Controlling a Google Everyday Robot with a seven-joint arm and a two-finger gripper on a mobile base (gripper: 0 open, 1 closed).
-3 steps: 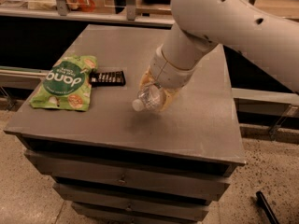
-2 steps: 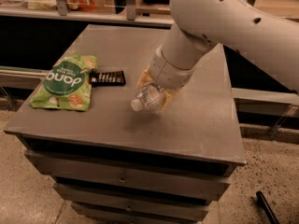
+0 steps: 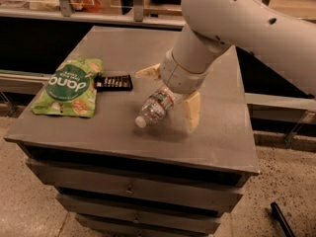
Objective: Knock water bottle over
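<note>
The water bottle (image 3: 155,108) is a small clear ribbed bottle with a white cap and a green and red label band. It leans steeply, cap pointing down to the front left, close to the grey table top (image 3: 212,142). My gripper (image 3: 166,102) comes down from the upper right on the white arm. Its two cream fingers (image 3: 192,111) stand wide apart on either side of the bottle's base end, open. I cannot tell whether they still touch it.
A green snack bag (image 3: 69,87) lies at the table's left, with a flat black bar (image 3: 113,83) beside it. The table is a drawer cabinet with edges near on all sides. A counter with clutter runs behind. A black object (image 3: 282,220) lies on the floor at the lower right.
The fingers have spread apart from around the bottle. The bottle has tipped further, its cap lower and more to the front left.
</note>
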